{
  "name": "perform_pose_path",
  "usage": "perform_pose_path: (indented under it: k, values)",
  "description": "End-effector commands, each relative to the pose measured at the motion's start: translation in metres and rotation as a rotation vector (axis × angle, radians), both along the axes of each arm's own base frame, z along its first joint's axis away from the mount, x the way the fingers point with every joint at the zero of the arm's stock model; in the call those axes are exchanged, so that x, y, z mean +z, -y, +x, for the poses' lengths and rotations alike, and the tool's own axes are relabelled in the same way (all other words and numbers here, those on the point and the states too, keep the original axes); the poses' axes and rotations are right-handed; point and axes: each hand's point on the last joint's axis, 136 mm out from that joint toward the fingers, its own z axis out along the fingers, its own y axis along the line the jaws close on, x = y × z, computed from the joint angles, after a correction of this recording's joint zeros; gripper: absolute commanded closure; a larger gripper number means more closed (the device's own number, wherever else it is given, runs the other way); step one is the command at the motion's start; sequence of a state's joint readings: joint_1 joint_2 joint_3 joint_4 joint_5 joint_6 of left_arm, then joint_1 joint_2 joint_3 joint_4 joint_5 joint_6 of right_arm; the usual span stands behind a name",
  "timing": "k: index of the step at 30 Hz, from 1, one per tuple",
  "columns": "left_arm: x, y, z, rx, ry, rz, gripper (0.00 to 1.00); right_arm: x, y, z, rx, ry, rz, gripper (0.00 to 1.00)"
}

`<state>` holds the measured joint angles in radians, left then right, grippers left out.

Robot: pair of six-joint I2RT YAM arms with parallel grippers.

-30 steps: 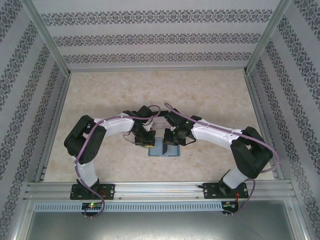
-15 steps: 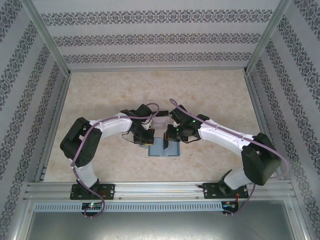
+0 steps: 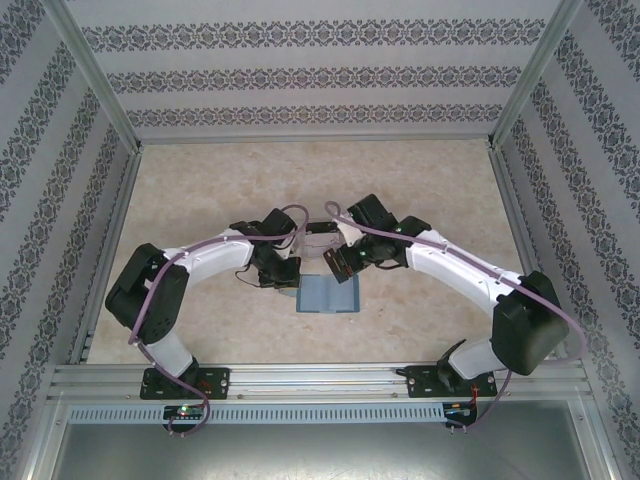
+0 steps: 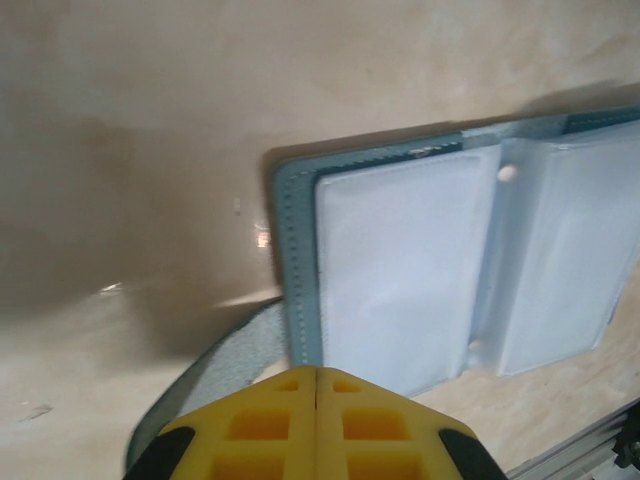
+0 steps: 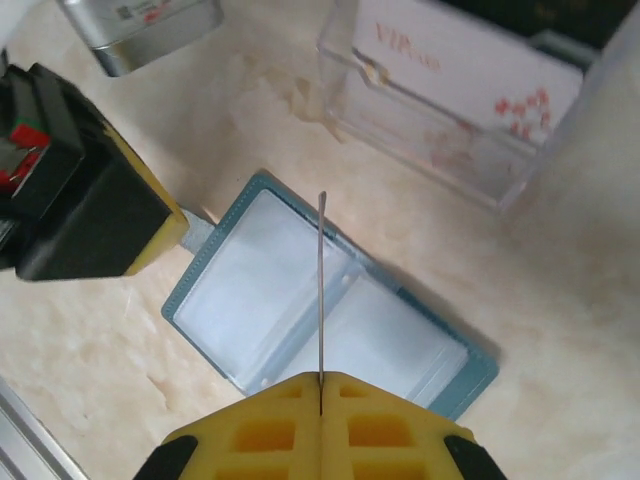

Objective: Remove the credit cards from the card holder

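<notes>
The teal card holder (image 3: 328,297) lies open and flat on the table, its clear sleeves facing up (image 5: 250,275). My right gripper (image 5: 322,376) is shut on a credit card (image 5: 322,280), seen edge-on as a thin line above the holder's middle fold. In the top view that gripper (image 3: 340,263) hangs just behind the holder. My left gripper (image 4: 316,370) is shut with nothing between its pads, its tips over the holder's left edge (image 4: 298,290) where the strap tab (image 4: 215,375) comes out. I cannot tell whether it touches the holder.
A clear plastic box (image 5: 440,120) stands behind the holder with a pale card marked in red (image 5: 470,75) inside it. The grey metal housing of my left wrist camera shows at the upper left in the right wrist view. Aluminium rails (image 3: 320,378) border the near edge.
My right gripper has lifted up and back from the holder with the card in it. The left arm has shifted slightly left and stays at the holder's left edge.
</notes>
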<state>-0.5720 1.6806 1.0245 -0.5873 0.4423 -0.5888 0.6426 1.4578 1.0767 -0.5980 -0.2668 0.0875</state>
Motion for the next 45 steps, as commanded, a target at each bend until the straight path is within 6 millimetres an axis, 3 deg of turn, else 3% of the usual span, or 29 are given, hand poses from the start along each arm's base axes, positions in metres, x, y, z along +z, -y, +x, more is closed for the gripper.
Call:
perform_pose_path:
  k: [1,10,22,37,45]
  values:
    - [0.005,-0.014,0.005,0.049,0.025,0.01,0.94,0.006,0.007,0.007,0.264,0.121,-0.112,1.0]
    - [0.008,-0.033,0.006,0.107,0.039,0.0,0.92,0.027,0.008,0.039,0.539,0.27,-0.257,1.0]
    - [0.007,-0.048,0.007,0.151,0.038,0.0,0.92,0.031,-0.011,0.084,0.747,0.292,-0.359,1.0]
    - [0.006,-0.054,0.004,0.179,0.031,-0.009,0.92,0.005,-0.024,0.115,0.883,0.217,-0.44,1.0]
    - [0.004,-0.054,0.005,0.184,0.022,-0.011,0.92,-0.009,-0.03,0.117,0.923,0.176,-0.425,1.0]
